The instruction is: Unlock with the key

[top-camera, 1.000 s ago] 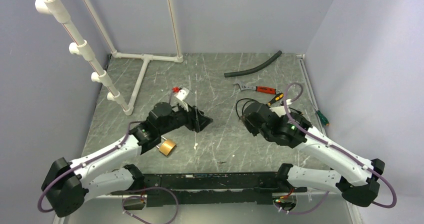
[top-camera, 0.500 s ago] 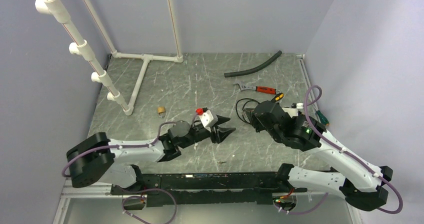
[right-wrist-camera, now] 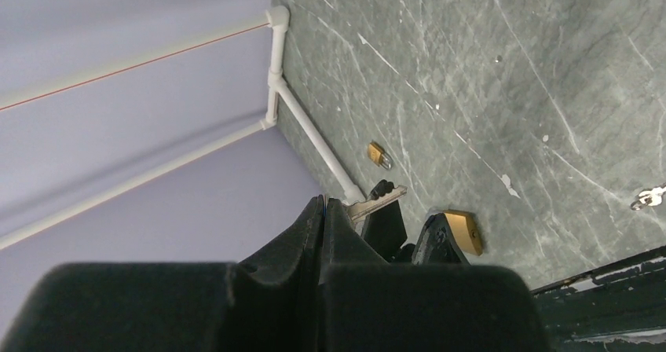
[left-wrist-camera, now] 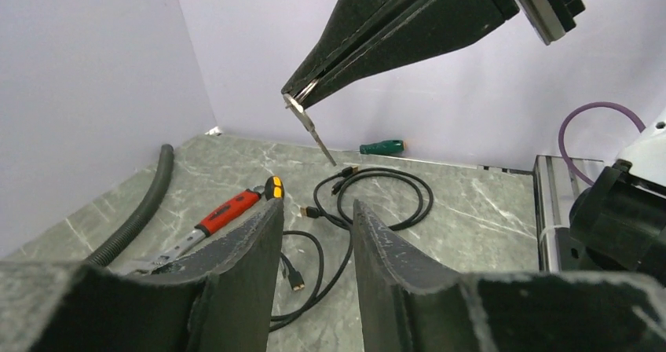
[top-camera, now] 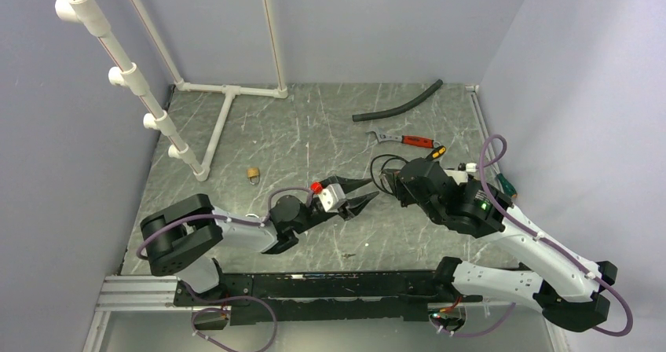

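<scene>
My right gripper (right-wrist-camera: 326,201) is shut on the key (right-wrist-camera: 377,203), a small metal key whose blade sticks out past the fingertips. In the left wrist view the right gripper (left-wrist-camera: 292,97) hangs above and ahead, with the key (left-wrist-camera: 314,136) slanting down from its tip. My left gripper (left-wrist-camera: 316,204) is open and empty, just below and short of the key. In the top view the left gripper (top-camera: 361,195) meets the right gripper (top-camera: 377,185) at mid-table. A brass padlock (right-wrist-camera: 463,230) lies on the table behind the left fingers (right-wrist-camera: 385,226). The left arm mostly hides it from above.
A second, smaller padlock (top-camera: 253,175) lies left of centre. A tiny metal bit with a ring (right-wrist-camera: 648,199) lies near the front rail. A black cable (left-wrist-camera: 377,195), a red-handled wrench (left-wrist-camera: 228,210), a black hose (top-camera: 397,104) and a green screwdriver (left-wrist-camera: 382,146) lie at the back right. White pipes (top-camera: 228,93) stand at the back left.
My left arm has swung and stretched to the right, carrying its open gripper up to the right gripper. The right arm has barely moved in the last half second and still holds the key.
</scene>
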